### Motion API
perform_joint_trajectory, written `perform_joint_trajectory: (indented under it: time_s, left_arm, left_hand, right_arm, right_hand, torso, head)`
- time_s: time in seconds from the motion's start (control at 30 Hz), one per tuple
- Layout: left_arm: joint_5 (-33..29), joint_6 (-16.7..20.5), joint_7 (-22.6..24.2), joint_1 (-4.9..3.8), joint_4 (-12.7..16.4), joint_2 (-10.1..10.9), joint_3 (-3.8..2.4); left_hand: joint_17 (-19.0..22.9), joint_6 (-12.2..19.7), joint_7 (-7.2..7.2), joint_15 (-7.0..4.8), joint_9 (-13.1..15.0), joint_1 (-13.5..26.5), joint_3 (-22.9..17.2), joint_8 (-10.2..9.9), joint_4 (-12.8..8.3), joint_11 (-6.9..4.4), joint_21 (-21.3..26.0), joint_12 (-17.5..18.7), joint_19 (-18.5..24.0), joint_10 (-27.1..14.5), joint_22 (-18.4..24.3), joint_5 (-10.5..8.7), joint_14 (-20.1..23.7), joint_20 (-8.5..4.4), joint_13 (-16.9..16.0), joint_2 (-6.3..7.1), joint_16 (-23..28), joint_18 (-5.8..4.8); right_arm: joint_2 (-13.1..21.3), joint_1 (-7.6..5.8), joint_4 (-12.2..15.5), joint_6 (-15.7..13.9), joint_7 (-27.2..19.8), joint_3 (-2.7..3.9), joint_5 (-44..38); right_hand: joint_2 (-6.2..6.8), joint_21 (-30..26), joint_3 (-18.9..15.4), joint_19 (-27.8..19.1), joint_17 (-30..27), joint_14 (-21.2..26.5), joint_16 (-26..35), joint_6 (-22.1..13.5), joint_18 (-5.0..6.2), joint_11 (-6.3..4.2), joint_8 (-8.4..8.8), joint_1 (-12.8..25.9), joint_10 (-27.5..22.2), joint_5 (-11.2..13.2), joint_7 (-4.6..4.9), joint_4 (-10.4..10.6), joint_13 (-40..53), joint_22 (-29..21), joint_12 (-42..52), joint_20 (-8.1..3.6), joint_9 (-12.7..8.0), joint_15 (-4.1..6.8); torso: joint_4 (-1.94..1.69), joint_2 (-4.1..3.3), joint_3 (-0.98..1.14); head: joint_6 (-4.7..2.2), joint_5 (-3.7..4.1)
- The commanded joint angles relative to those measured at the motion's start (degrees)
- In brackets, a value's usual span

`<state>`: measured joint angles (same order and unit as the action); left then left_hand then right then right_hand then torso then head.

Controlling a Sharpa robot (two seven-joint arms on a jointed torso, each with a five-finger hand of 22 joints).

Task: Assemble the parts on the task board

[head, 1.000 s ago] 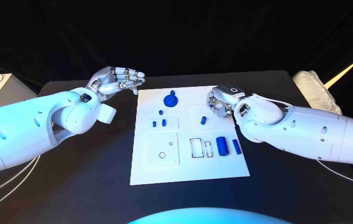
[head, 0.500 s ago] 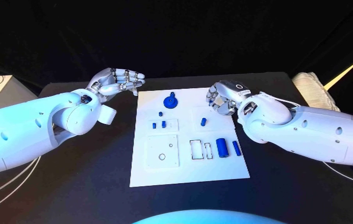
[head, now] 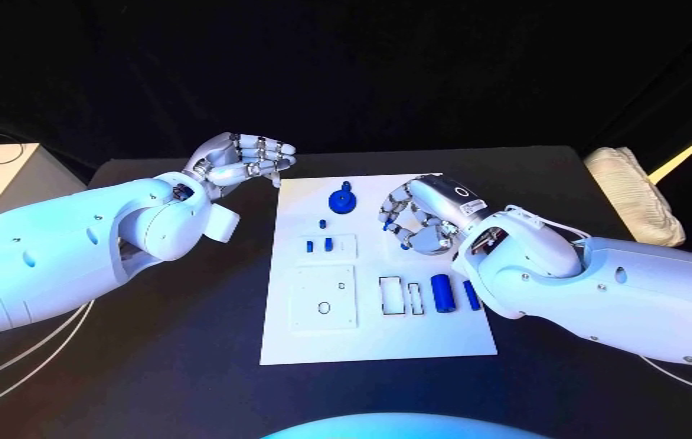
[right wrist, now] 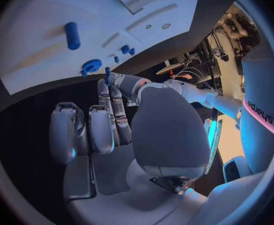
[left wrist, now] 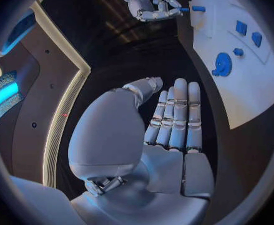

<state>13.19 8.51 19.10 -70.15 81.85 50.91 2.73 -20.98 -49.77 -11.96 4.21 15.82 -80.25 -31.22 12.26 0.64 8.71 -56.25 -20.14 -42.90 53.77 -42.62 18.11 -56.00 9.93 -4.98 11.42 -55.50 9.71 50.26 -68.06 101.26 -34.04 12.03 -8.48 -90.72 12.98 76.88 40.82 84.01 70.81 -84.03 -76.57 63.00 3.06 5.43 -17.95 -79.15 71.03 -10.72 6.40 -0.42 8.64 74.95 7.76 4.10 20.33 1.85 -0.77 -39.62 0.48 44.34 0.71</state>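
Board: the white task board point(head: 378, 344) lies in the middle of the black table point(head: 173, 359), its long sides running from the near edge toward the far edge.
Round part: a blue disc with a stub point(head: 343, 199) sits near the board's far edge, about midway along it.
Small parts: two little blue blocks point(head: 319, 245) stand side by side in a raised square toward the board's left edge, with a tiny blue peg point(head: 320, 223) just beyond them.
Cylinders: a thick blue cylinder point(head: 443, 293) and a thinner blue bar point(head: 470, 294) lie near the board's right edge, just beside an outlined rectangular slot point(head: 391, 294).
Plate: a white square plate with two holes point(head: 325, 298) lies toward the near left corner.
Left hand: the left hand point(head: 242, 162) hangs over the bare table off the board's far left corner, fingers curled in, holding nothing.
Right hand: the right hand point(head: 418, 221) hovers over the right half of the board, fingers bent down; in the wrist view a small blue pin point(right wrist: 107, 75) sits pinched at the fingertips point(right wrist: 112, 80).
In the way: the right hand and forearm cover part of the board's right edge.
Surroundings: a pale folded cloth point(head: 635, 194) lies at the table's right edge.
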Motion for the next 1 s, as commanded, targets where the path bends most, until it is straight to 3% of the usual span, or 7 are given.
perform_joint_trajectory:
  time_s: [0.03, 0.23, 0.43, 0.63, 1.0]
  left_arm:
    - [-0.46, -0.24, 1.11, -0.02, 0.3, -0.14, -0.06]
    - [-0.55, 0.15, 1.24, -0.02, 0.84, -0.29, -0.06]
    - [-0.64, 0.22, 1.23, -0.02, 1.33, -0.47, -0.05]
    - [-0.72, -0.13, 0.93, -0.02, 1.47, -0.71, -0.05]
    - [-0.75, -0.55, 0.65, -0.02, 1.42, -1.1, -0.05]
  left_hand:
    - [0.08, -0.13, -0.4, 0.13, -0.1, -0.04, 0.35, -0.21, 0.01, 0.05, 0.28, -0.4, 0.12, -0.49, 0.08, -0.15, 0.07, 0.07, 0.07, -0.44, 0.31, 0.8]
    - [0.08, -0.13, -0.4, 0.13, -0.1, -0.04, 0.35, -0.21, 0.01, 0.05, 0.28, -0.4, 0.12, -0.49, 0.08, -0.15, 0.07, 0.07, 0.07, -0.44, 0.31, 0.8]
    - [0.08, -0.13, -0.4, 0.13, -0.1, -0.04, 0.35, -0.21, 0.01, 0.05, 0.28, -0.4, 0.12, -0.49, 0.08, -0.15, 0.07, 0.07, 0.07, -0.44, 0.31, 0.8]
    - [0.12, -0.07, -0.43, 0.15, -0.13, -0.02, 0.42, -0.25, -0.01, 0.08, 0.37, -0.41, 0.08, -0.6, 0.15, -0.14, 0.06, 0.08, 0.1, -0.44, 0.38, 0.8]
    - [0.15, -0.02, -0.45, 0.18, -0.15, 0.05, 0.49, -0.28, 0.0, 0.11, 0.46, -0.4, 0.07, -0.73, 0.21, -0.14, 0.06, 0.1, 0.13, -0.42, 0.44, 0.79]
  right_arm:
    - [-0.83, 1.01, 0.7, -3.19, -3.71, -0.03, 0.62]
    - [-3.38, 3.37, -0.04, -3.13, -4.06, -0.29, -0.6]
    - [-6.07, 5.28, -1.81, -2.32, -3.26, -0.73, -1.93]
    - [-8.0, 6.48, -3.06, -1.75, -0.89, -0.88, -4.23]
    - [-9.95, 7.78, -4.05, -0.2, 0.9, -1.03, -5.79]
  right_hand:
    - [-0.43, -0.15, 0.33, 1.85, -0.01, -2.34, 0.14, 0.33, -0.28, -3.05, -0.2, -0.03, 3.55, -0.13, 0.0, -0.53, 0.33, 8.14, -0.03, -0.5, 0.09, 0.32]
    - [-0.44, -0.21, 0.34, 1.83, -0.01, -2.34, 0.14, 0.33, -0.26, -3.05, -0.2, -0.03, 3.55, -0.13, 0.01, -0.54, 0.33, 8.11, -0.05, -0.5, 0.1, 0.31]
    - [-0.46, -0.23, 0.36, 1.82, -0.07, -2.33, 0.17, 0.31, -0.26, -3.04, -0.18, -0.03, 3.54, -0.09, 0.02, -0.59, 0.33, 8.1, -0.09, -0.5, 0.12, 0.31]
    - [-0.49, -0.2, 0.37, 1.83, -0.2, -2.3, 0.26, 0.29, -0.27, -3.03, -0.17, -0.01, 3.54, -0.04, 0.04, -0.63, 0.34, 8.12, -0.13, -0.5, 0.14, 0.3]
    - [-0.5, -0.3, 0.39, 1.8, -0.35, -2.28, 0.35, 0.27, -0.25, -3.01, -0.15, 0.02, 3.54, -0.02, 0.07, -0.68, 0.34, 8.08, -0.18, -0.51, 0.17, 0.3]
  torso:
    - [0.05, 0.05, -0.07]
    - [-0.16, -0.02, -0.07]
    - [-0.03, -0.05, -0.12]
    - [-0.03, -0.12, 0.02]
    - [-0.09, -0.08, 0.02]
  head:
    - [0.43, -1.06]
    - [0.73, -1.94]
    - [1.2, -2.63]
    - [1.58, -3.33]
    - [2.39, -4.19]
